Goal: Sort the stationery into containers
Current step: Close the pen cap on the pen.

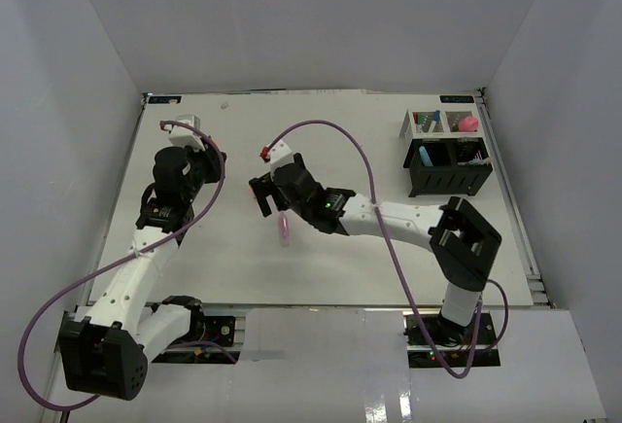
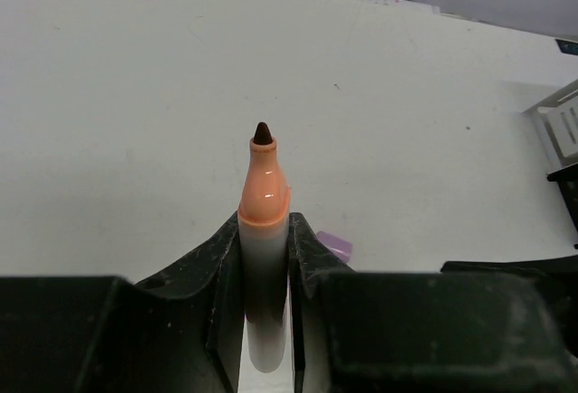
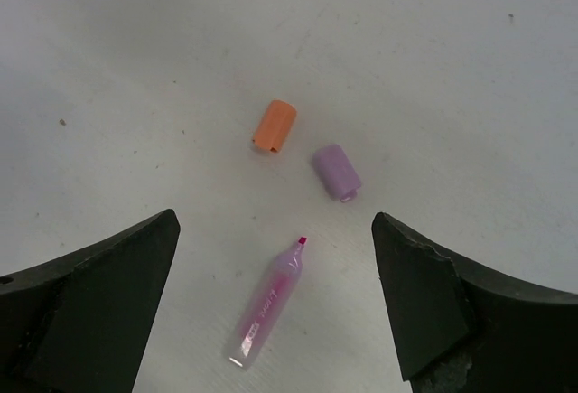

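Clamping down on an orange marker, the left gripper has both jaws pressed against the pale barrel. The orange collar and dark, uncapped tip poke out past them, and it hangs over the bench toward the far left corner.

Over to the right gripper: its jaws are spread wide apart with nothing between them, poised above the middle of the bench. Directly below lies a pink highlighter, a stubby translucent pink body flat on the surface with its cap off and the little pink tip bare. Just beyond that tip sit two loose caps, an orange cap and a purple cap. They are near each other but not touching, and both are clear of the highlighter.

Up at the far right corner stands the black organizer, with something blue showing in an open-top compartment. Joined on its far side are the white mesh compartments, one holding a round pink top and another a few thin sticks too small to make out.
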Available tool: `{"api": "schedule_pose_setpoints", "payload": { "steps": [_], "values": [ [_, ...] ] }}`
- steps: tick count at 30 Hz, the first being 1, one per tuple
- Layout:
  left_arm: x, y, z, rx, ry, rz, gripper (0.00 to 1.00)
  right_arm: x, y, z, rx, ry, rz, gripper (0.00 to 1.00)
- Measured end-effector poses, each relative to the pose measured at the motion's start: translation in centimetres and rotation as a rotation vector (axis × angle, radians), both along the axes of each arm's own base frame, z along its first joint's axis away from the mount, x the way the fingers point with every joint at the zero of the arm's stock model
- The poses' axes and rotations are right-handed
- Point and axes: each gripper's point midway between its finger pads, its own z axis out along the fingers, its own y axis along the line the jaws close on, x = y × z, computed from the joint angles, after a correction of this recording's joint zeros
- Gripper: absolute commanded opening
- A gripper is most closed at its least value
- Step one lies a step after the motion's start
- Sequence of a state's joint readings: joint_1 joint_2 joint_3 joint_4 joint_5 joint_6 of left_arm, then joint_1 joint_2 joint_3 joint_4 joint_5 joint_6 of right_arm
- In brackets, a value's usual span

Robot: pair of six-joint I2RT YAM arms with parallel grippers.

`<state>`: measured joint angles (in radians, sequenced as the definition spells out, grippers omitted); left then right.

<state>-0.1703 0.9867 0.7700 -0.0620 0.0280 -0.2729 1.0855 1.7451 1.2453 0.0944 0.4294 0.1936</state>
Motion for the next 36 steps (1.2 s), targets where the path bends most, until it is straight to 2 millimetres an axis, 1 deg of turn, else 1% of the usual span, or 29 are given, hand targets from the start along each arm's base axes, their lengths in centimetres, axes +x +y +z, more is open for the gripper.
{"api": "schedule_pose_setpoints", "payload": {
  "steps": [2, 4, 6, 8, 11, 14, 17, 23, 29, 34, 36],
  "values": [
    [0.0, 0.6, -0.5, 0.023, 0.007, 0.027, 0.15, 0.8, 1.9, -1.0, -0.014, 0.006, 0.019, 0.89],
    [0.1, 1.3, -0.6, 0.043, 0.006, 0.062, 0.15, 1.5, 3.3, -2.2, -0.032, 0.018, 0.035, 0.85],
    [0.2, 2.1, -0.6, 0.057, 0.003, 0.104, 0.16, 2.4, 5.2, -3.4, -0.043, 0.026, 0.042, 0.82],
    [0.3, 3.1, -0.4, 0.068, -0.003, 0.151, 0.16, 3.2, 6.7, -4.5, -0.049, 0.029, 0.042, 0.81],
    [0.1, 4.1, -0.3, 0.079, -0.010, 0.204, 0.17, 4.1, 8.0, -5.9, -0.060, 0.032, 0.032, 0.78],
    [-0.2, 4.9, -0.2, 0.085, -0.016, 0.240, 0.18, 5.0, 8.6, -6.9, -0.071, 0.028, 0.004, 0.76],
    [-0.3, 5.1, 0.0, 0.086, -0.023, 0.255, 0.18, 5.7, 8.9, -7.7, -0.075, 0.023, -0.026, 0.73],
    [-0.3, 5.1, 0.1, 0.083, -0.025, 0.255, 0.19, 7.2, 8.8, -9.2, -0.072, 0.026, -0.107, 0.70],
    [-0.5, 5.1, 0.4, 0.079, -0.034, 0.253, 0.19, 8.3, 8.4, -11.4, -0.078, 0.048, -0.157, 0.67],
    [-0.5, 4.8, 0.1, 0.077, -0.028, 0.235, 0.20, 8.8, 8.2, -13.1, -0.084, 0.070, -0.173, 0.59],
    [-0.5, 4.7, 0.0, 0.076, -0.027, 0.227, 0.20, 8.9, 8.3, -13.1, -0.075, 0.076, -0.173, 0.56]
  ]
}}
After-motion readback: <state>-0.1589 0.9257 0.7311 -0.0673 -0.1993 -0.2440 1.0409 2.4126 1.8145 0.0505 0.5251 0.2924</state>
